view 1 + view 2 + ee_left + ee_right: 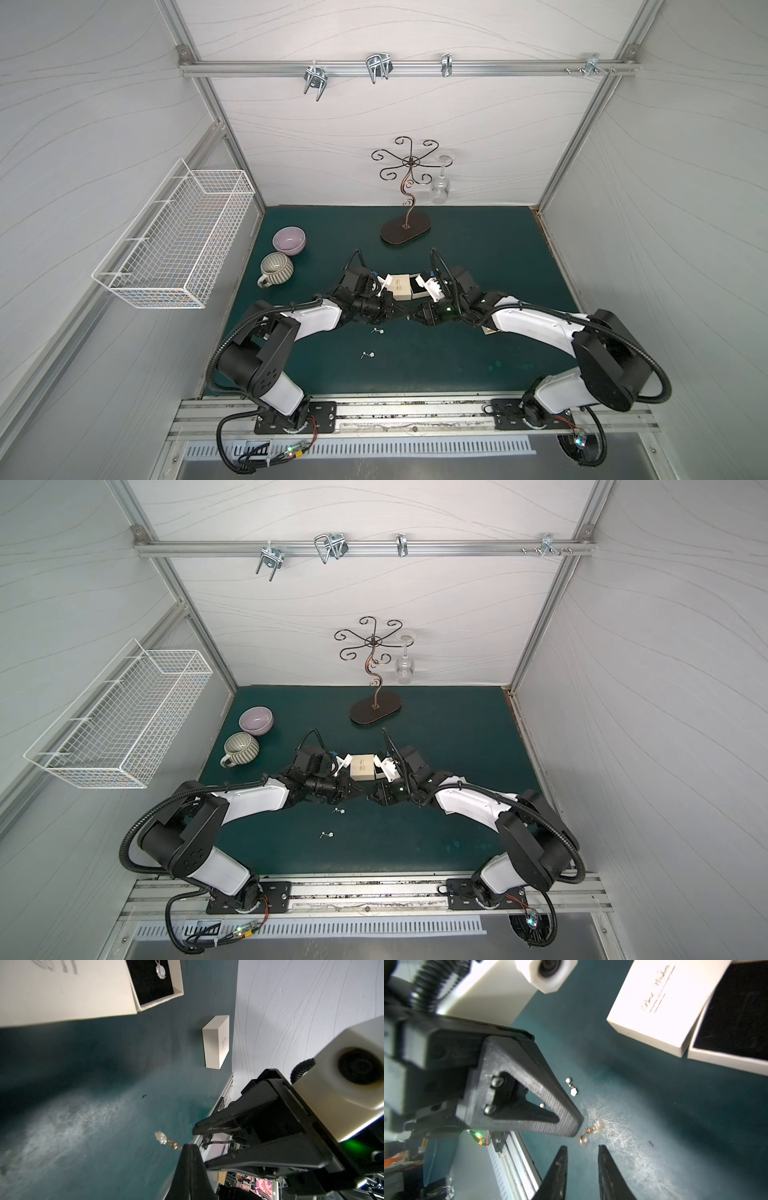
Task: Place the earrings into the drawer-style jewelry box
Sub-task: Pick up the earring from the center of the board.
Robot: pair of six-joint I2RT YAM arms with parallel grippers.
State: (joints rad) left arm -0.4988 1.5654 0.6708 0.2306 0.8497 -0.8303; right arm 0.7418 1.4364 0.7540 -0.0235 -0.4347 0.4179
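Our left pincer (188, 1148), fully closed, pinches one earring (164, 1139); our right pincer (582, 1147) stands parted just beside it, empty, probably a handover toward the open drawer (720, 1059).

The jewelry box (400, 286) is sitting between my wrists, its drawer (419, 293) sticking out to my right with one earring (160, 971) lying in it. Just in front, my left gripper (188, 1146) and right gripper (582, 1148) are meeting tip to tip, a second earring (164, 1139) pinched in the left. A third earring (378, 331) is lying nearer me, a fourth earring (368, 354) nearer still; a stand (405, 232) is rising behind the box
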